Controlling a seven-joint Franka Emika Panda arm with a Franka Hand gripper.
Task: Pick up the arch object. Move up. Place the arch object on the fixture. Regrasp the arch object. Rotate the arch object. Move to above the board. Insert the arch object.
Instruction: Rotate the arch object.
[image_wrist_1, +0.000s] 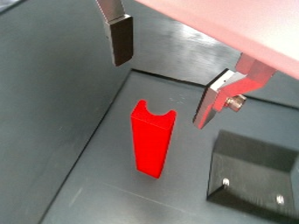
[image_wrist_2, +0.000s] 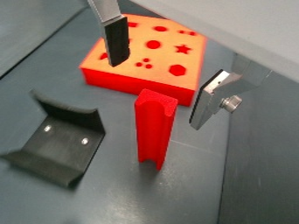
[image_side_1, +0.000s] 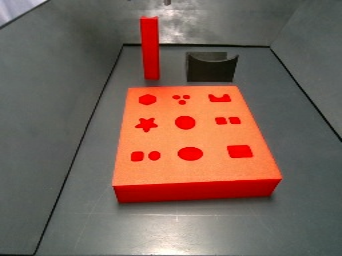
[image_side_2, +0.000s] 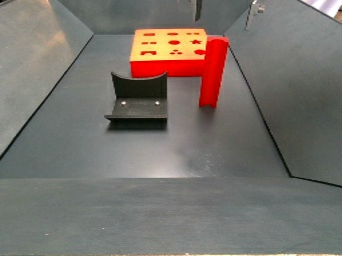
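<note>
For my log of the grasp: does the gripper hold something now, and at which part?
Nothing is held. The gripper is open above the arch object, which stands upright on the floor, apart from both fingers, beside the fixture.

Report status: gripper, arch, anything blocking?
Gripper open above arch, jaws apart. Arch upright on floor, beside fixture. Nothing blocking.

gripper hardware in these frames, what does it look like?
The gripper above the arch object has two flat silver plate fingers with dark pads; one carries a small round silver screw head. A pale pinkish-white body shows behind in a wrist view. No cables or markings visible.
</note>
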